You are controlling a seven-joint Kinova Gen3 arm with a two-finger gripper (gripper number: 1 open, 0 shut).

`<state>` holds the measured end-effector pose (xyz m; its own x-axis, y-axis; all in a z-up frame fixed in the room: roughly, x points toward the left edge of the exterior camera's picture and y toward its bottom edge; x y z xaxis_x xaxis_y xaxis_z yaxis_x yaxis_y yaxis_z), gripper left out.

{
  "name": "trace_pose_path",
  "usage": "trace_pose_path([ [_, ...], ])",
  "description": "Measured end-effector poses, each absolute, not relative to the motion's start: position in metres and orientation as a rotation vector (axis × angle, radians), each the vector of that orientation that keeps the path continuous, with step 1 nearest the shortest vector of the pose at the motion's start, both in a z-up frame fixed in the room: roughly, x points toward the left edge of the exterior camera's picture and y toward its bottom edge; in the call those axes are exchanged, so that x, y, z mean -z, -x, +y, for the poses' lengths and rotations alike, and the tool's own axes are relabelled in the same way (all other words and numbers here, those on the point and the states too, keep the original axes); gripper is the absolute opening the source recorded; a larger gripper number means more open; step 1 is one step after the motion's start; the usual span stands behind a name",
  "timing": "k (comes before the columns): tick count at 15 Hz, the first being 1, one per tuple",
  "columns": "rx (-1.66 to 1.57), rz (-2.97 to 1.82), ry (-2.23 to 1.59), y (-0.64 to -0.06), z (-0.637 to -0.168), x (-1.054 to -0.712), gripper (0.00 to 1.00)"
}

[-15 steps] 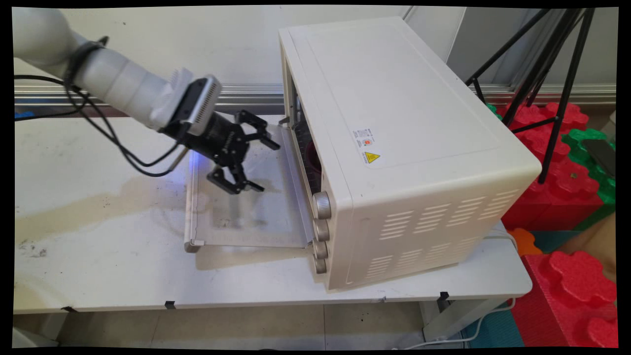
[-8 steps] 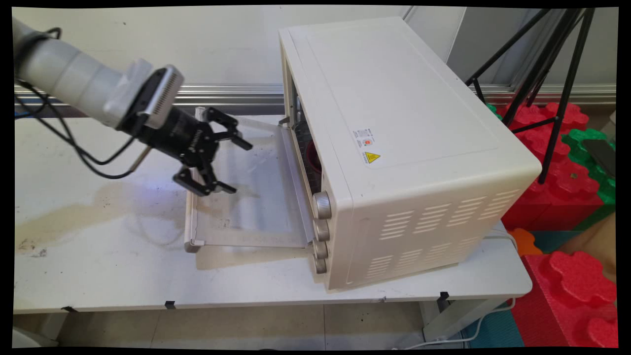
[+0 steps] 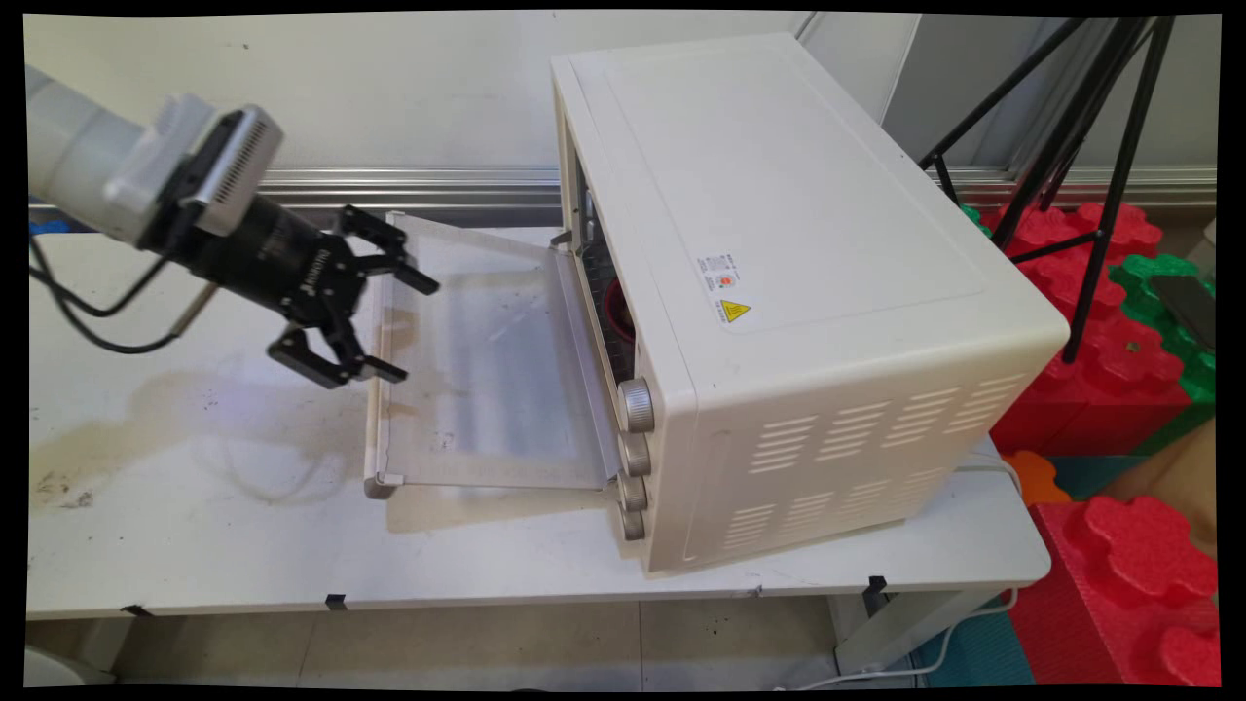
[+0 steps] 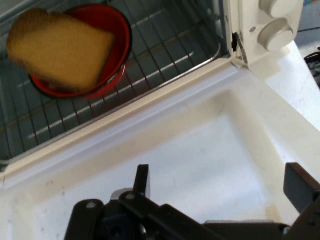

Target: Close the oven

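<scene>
One gripper [image 3: 389, 326], jaws spread and empty, has backed left off the oven [image 3: 798, 292] door [image 3: 487, 380] — door fully down, red bowl [image 4: 117, 37] w/ bread [image 4: 60, 47] on rack.

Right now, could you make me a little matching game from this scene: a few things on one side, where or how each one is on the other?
Things:
1. oven door
2. red bowl
3. slice of bread
4. hand

States:
A. lying in the bowl
B. open, above the door's outer edge
C. folded down flat
D. on the wire rack inside the oven

Pairs: 1-C, 2-D, 3-A, 4-B
</scene>
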<state>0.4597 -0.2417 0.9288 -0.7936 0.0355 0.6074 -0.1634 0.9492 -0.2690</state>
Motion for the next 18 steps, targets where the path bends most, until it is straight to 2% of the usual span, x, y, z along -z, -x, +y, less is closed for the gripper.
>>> trace_pose_path([
  [11,-0.369,-2.522,-0.286,-0.517,-0.202,-0.953,1.0],
  [18,-0.324,-2.569,-0.395,-0.547,-0.194,-0.933,1.0],
])
